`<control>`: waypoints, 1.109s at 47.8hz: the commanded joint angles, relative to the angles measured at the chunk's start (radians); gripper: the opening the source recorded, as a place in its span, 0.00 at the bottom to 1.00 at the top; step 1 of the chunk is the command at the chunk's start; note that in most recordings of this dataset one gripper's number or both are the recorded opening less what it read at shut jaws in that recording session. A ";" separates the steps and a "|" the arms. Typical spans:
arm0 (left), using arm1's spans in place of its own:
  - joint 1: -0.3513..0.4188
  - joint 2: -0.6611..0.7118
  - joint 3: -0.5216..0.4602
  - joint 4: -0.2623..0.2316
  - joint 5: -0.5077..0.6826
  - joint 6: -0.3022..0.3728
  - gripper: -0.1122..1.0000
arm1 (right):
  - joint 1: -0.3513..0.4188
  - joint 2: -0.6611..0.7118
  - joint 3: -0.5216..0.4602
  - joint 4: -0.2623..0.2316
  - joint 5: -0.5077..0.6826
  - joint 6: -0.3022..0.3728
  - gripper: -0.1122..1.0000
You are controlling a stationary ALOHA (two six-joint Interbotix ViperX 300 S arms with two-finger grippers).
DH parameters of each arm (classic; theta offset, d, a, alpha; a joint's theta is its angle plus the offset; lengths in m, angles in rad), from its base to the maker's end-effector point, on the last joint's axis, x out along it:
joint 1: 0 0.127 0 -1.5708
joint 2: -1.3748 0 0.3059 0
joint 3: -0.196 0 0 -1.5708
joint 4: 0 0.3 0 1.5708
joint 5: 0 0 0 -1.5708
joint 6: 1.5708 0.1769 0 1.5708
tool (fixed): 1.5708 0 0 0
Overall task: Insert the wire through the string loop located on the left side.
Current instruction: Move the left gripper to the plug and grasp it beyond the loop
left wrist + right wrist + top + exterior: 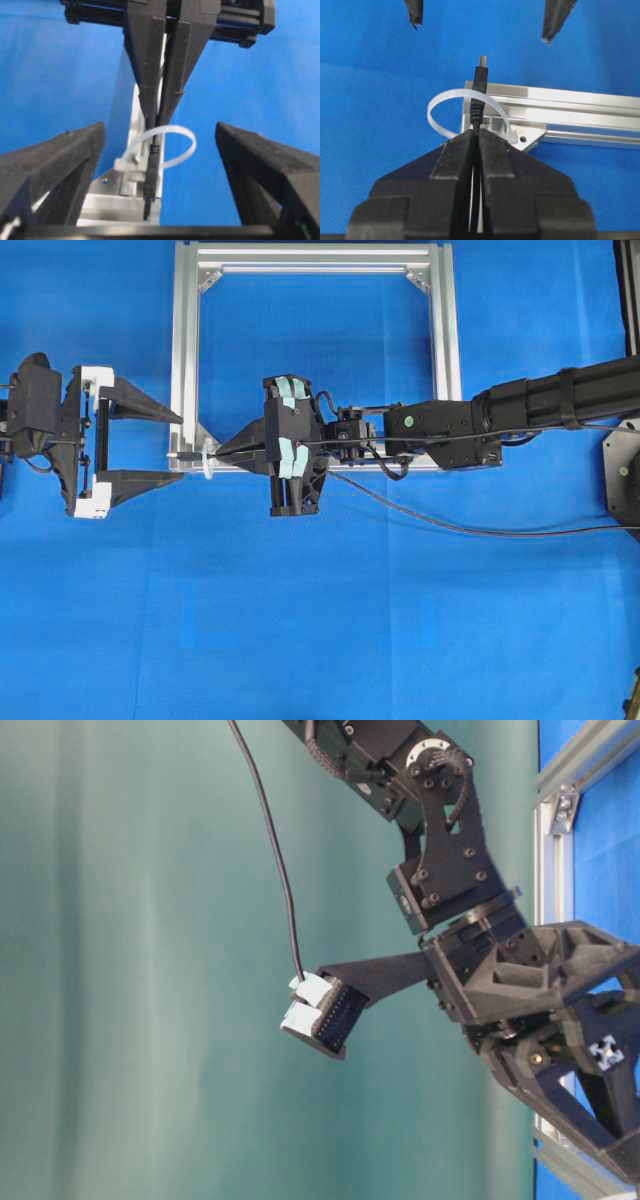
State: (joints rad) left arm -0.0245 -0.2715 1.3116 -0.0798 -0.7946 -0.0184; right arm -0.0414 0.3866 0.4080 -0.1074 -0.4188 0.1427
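Note:
My right gripper [222, 450] is shut on the wire [450, 525] just behind its plug [188, 454]. It holds it at the frame's lower left corner. The plug [479, 82] pokes out past the fingertips and passes through the white string loop [436, 117], with its metal tip beyond the ring. In the left wrist view the plug [150, 175] hangs below the shut right gripper [157, 117], inside the string loop [185, 145]. My left gripper [178, 448] stands open a short way left of the plug. Its fingers [75, 150] are wide apart on either side and touch nothing.
The square aluminium frame [440, 360] lies flat on the blue table cover, and the loop is tied to its corner bracket [520, 136]. The wire's slack trails right across the cover under the right arm [540, 400]. A grey base plate [620, 470] sits at the right edge.

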 commanded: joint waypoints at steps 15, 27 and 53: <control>-0.003 0.092 -0.029 0.002 0.023 0.002 0.89 | 0.000 -0.020 -0.012 -0.002 -0.014 -0.002 0.10; 0.005 0.164 -0.049 0.002 0.023 0.002 0.88 | -0.002 -0.020 -0.012 0.000 -0.015 -0.002 0.10; 0.005 0.163 -0.046 0.002 0.026 0.003 0.87 | 0.000 -0.021 -0.012 -0.002 -0.015 0.000 0.10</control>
State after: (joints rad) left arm -0.0230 -0.1012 1.2747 -0.0798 -0.7655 -0.0169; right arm -0.0414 0.3866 0.4080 -0.1074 -0.4234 0.1427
